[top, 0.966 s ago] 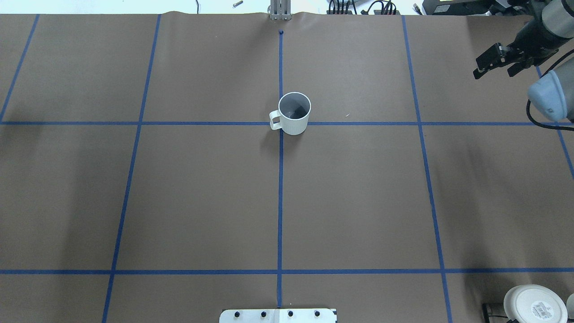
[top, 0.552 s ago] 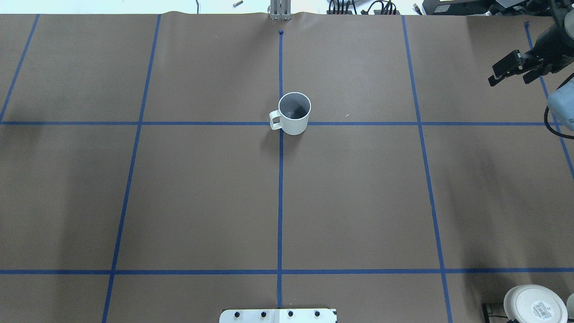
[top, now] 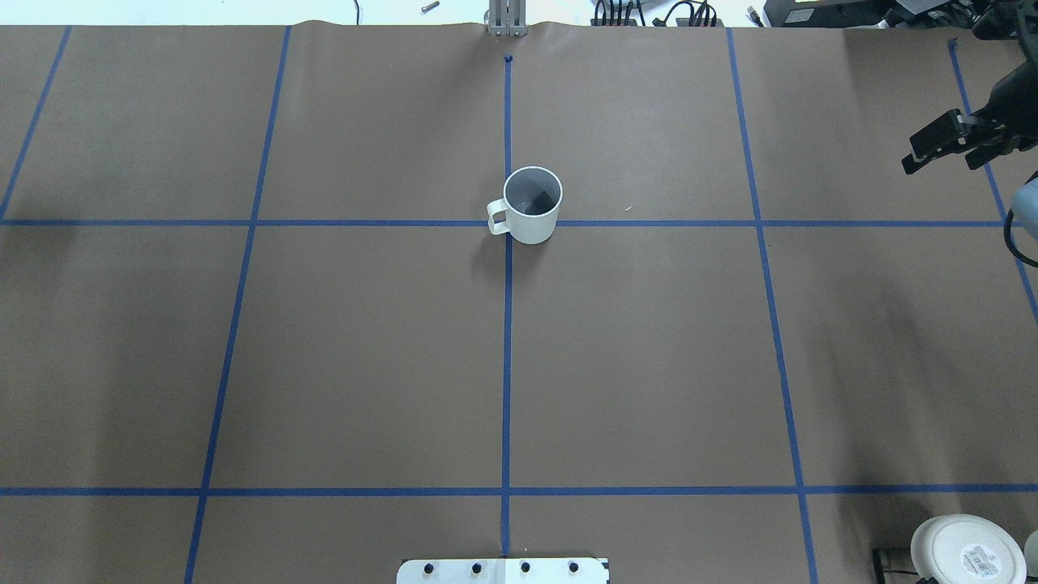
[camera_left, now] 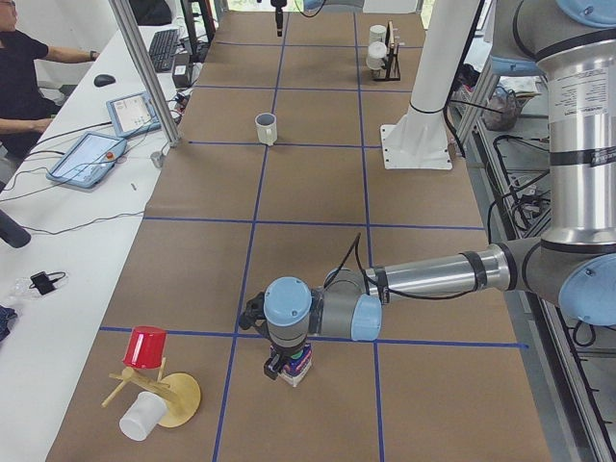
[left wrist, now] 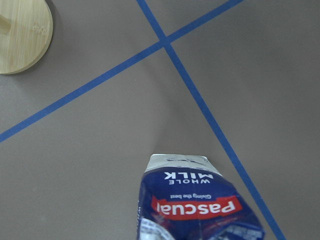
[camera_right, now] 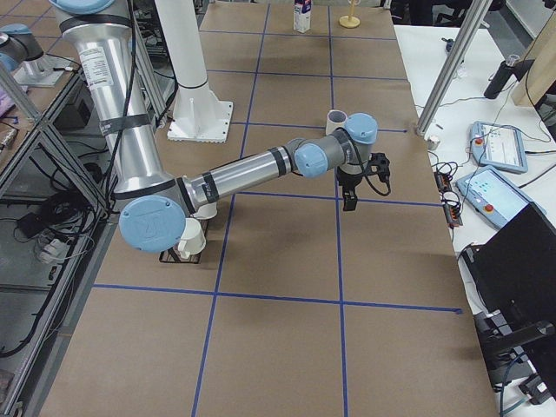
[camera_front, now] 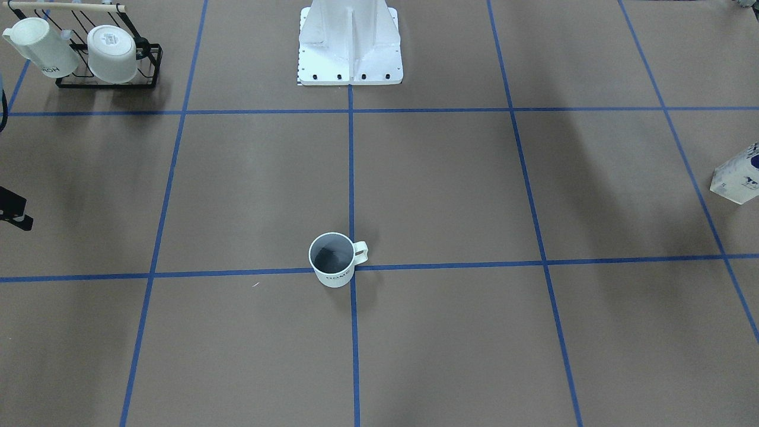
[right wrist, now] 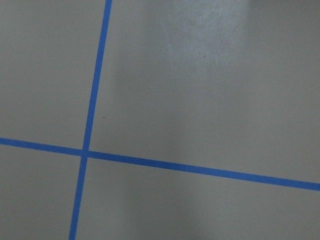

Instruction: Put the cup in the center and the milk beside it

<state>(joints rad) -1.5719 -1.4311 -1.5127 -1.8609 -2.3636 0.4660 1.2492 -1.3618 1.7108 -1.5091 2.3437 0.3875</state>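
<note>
The cup (top: 531, 204) stands upright at the center (top: 508, 224), its handle over the tape crossing; it also shows in the front view (camera_front: 332, 259). The milk (camera_left: 297, 362) stands far out on my left side, at the front view's right edge (camera_front: 737, 178), and fills the bottom of the left wrist view (left wrist: 200, 205). My left gripper (camera_left: 287, 366) is down at the carton; it is open, though I cannot tell whether it is starting to close. My right gripper (top: 949, 154) is open and empty, above the table near its right edge, far from the cup.
A black rack (camera_front: 107, 80) with a second mug (camera_front: 38, 53) and a handleless white cup (top: 965, 550) stands near my right. A red cup (camera_left: 146, 346), a white cup (camera_left: 142, 416) and a wooden stand (left wrist: 22, 35) lie beyond the milk. The robot base (camera_front: 350, 59) is behind.
My right gripper has moved right and slightly toward me, away from the cup, staying open. The cup has not moved.
</note>
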